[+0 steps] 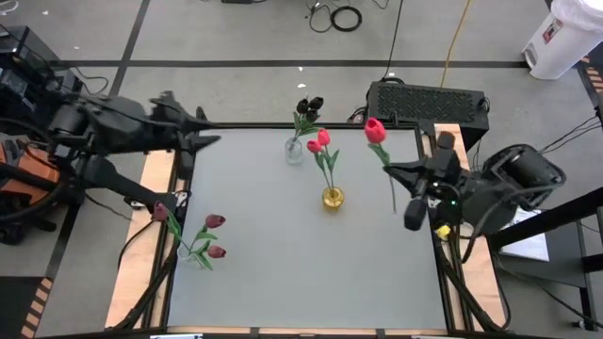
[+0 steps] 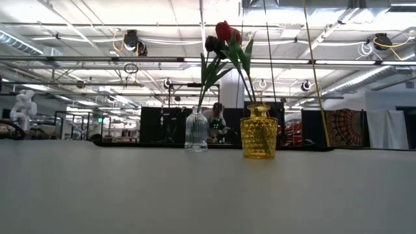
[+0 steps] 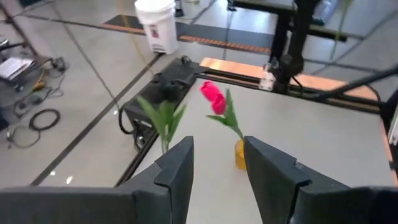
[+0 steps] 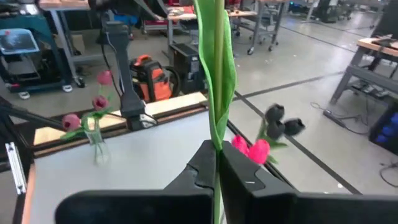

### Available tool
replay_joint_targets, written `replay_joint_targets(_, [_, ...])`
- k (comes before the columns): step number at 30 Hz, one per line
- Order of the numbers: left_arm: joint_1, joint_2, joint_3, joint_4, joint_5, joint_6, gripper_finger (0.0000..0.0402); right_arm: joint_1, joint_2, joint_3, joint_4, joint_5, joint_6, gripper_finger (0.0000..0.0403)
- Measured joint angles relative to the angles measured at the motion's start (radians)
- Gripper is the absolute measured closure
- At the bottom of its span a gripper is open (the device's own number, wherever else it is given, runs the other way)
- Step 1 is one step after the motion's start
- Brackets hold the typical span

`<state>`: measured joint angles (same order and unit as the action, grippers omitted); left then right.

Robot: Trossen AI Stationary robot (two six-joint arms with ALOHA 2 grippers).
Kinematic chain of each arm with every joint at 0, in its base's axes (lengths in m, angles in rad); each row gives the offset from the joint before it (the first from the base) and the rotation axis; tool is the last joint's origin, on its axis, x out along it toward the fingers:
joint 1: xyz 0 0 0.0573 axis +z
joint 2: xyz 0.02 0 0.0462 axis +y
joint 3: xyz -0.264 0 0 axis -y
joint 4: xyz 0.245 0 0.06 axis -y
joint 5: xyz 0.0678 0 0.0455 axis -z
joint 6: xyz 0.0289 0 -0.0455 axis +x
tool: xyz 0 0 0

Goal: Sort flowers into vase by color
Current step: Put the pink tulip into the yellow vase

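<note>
My right gripper (image 1: 390, 170) is at the table's right edge, shut on a red tulip (image 1: 375, 130). Its leaf (image 4: 215, 62) stands upright in the middle of the right wrist view. My left gripper (image 1: 205, 133) hangs open over the far left corner with nothing between its fingers (image 3: 180, 168). A clear vase (image 1: 294, 151) at the far middle holds black flowers (image 1: 309, 105). In front of it a yellow vase (image 1: 332, 198) holds red-pink flowers (image 1: 320, 141). A clear vase (image 1: 193, 254) at the near left holds maroon flowers (image 1: 215, 221). My right gripper pinches the red tulip's green stem (image 4: 216, 146) between its two fingers, about halfway along it. The fingers come from the table's right and lie across the stem. The flower is lifted clear of the table, with its head toward the far edge and the stem's free end (image 1: 394, 207) toward the near edge.
A black box (image 1: 429, 99) stands behind the table's far right corner. Wooden strips (image 1: 141, 245) run along the left and right table edges. A white bucket (image 1: 556, 42) and cables (image 1: 344, 16) lie on the floor beyond. The grey tabletop (image 1: 301, 273) is bare toward the near edge.
</note>
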<state>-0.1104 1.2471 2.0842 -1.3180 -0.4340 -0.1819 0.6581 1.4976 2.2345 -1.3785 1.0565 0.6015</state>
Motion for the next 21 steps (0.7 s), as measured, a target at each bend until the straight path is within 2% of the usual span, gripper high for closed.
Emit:
replay_joint_targets(5, [0.000,-0.066,0.000,-0.063,-0.037,-0.086,0.0254,0.060,-0.019,0.000,-0.191,0.059,0.168,0.0402])
replay_joint_targets(10, [0.000,-0.095,0.000,-0.097,-0.046,-0.131,0.0254,0.105,-0.092,-0.072,-0.189,0.134,0.203,0.0402])
replay_joint_targets(15, [0.000,-0.096,-0.002,-0.105,-0.046,-0.153,0.0254,0.128,-0.227,-0.279,-0.190,0.176,0.311,0.0402])
replay_joint_targets(21, [0.000,-0.095,-0.046,-0.106,-0.074,-0.153,0.0254,0.130,-0.444,-0.643,-0.160,0.177,0.525,0.0402])
